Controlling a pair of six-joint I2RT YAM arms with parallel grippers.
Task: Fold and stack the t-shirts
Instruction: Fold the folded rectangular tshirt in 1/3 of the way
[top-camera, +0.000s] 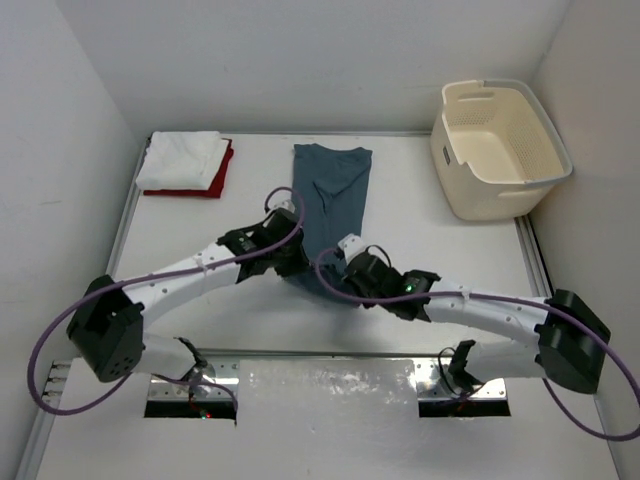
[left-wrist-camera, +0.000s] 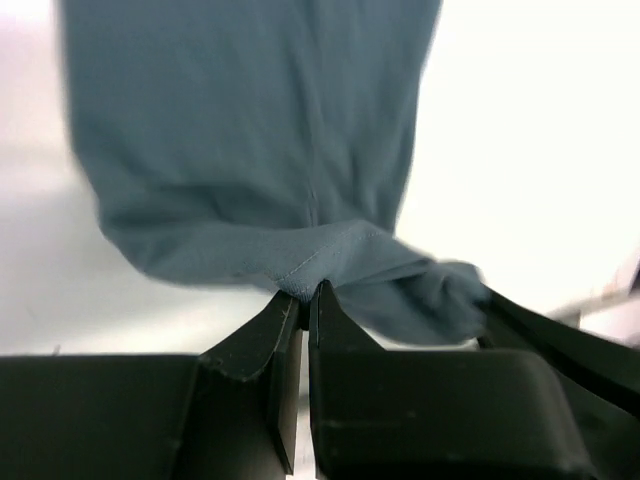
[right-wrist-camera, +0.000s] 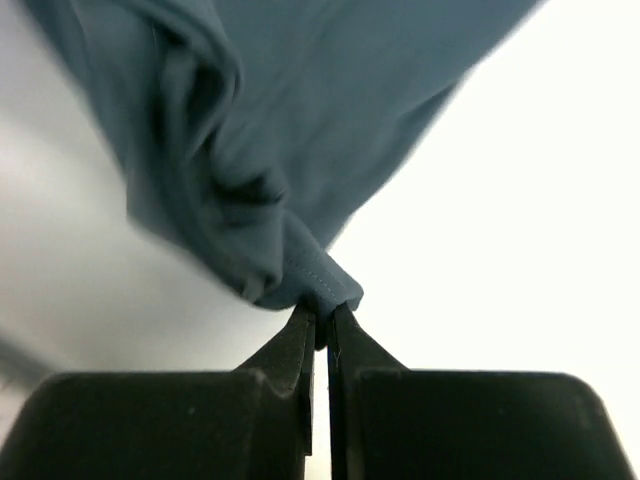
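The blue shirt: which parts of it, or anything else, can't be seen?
- Top view: near end of the blue shirt, hidden under the left hand and right hand.
- Top view: the red shirt, mostly covered by the white shirt.
- Wrist views: its far end, cut off by the top edge.

Teal-blue shirt (top-camera: 333, 185): long narrow strip, mid-counter (top-camera: 420, 200); near hem bunched, pinched by left hand (left-wrist-camera: 305, 297) and right hand (right-wrist-camera: 322, 318).
White shirt (top-camera: 182, 160): folded, atop red.
Red shirt (top-camera: 222, 178): folded, far-left corner.
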